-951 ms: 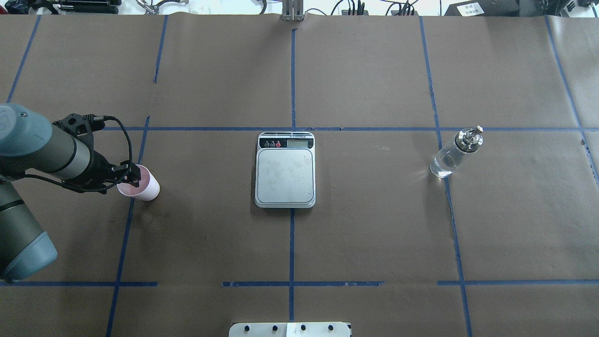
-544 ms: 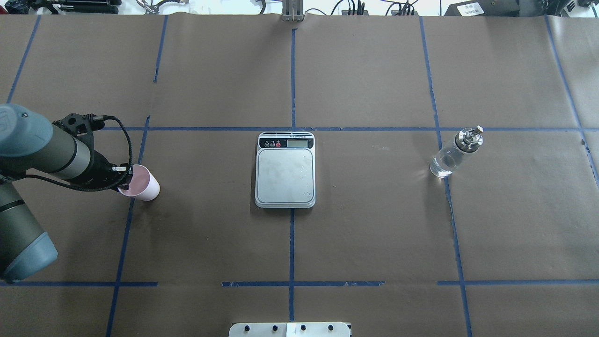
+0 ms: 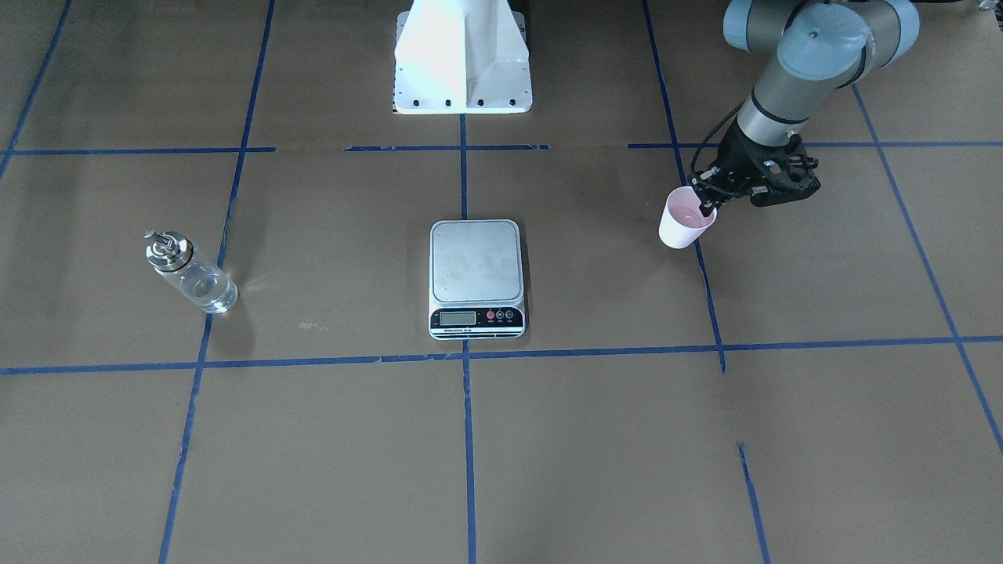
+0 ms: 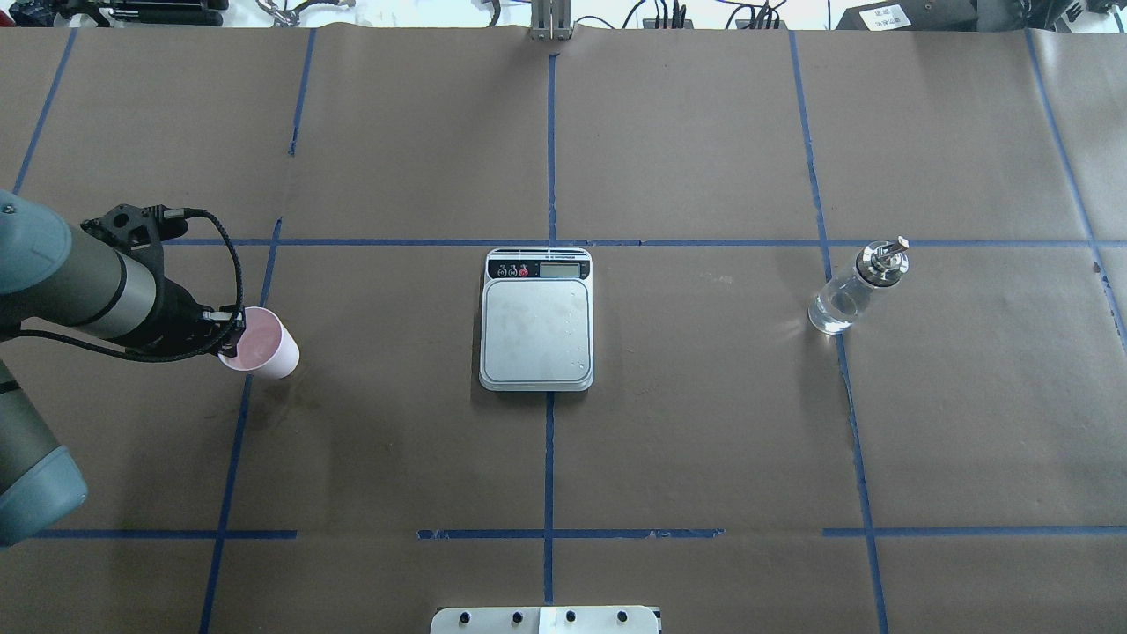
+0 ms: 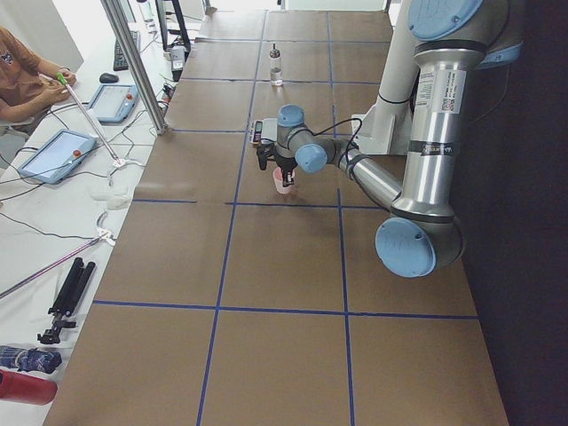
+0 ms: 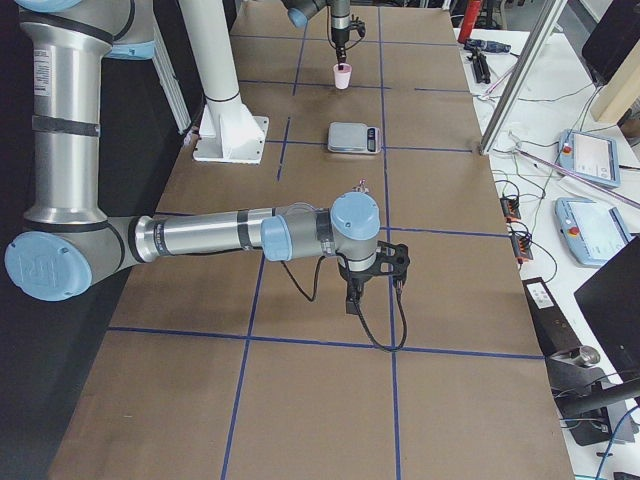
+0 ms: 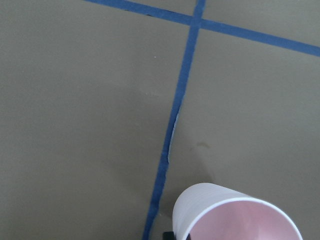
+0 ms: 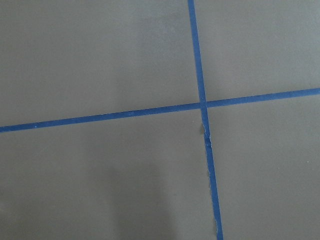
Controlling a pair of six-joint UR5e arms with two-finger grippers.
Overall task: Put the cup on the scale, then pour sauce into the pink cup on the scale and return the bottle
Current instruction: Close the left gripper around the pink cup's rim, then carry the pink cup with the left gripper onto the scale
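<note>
The left gripper (image 4: 232,328) is pinched shut on the pink paper cup (image 4: 268,348), one finger inside the rim and one outside, well off to the robot's left of the scale (image 4: 537,330). The right gripper (image 6: 352,298) hangs far out on the scale's other side, and I cannot tell whether its fingers are apart or together. The count is one cup, one scale and one glass bottle (image 4: 845,295), which stands upright well to the scale's right.

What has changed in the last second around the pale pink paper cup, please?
The left gripper has closed on the rim of the small pale pink paper cup, one finger inside, and its arm has risen a little. The cup has just begun to lift; the flat silver-grey scale and clear glass bottle stayed put.
</note>
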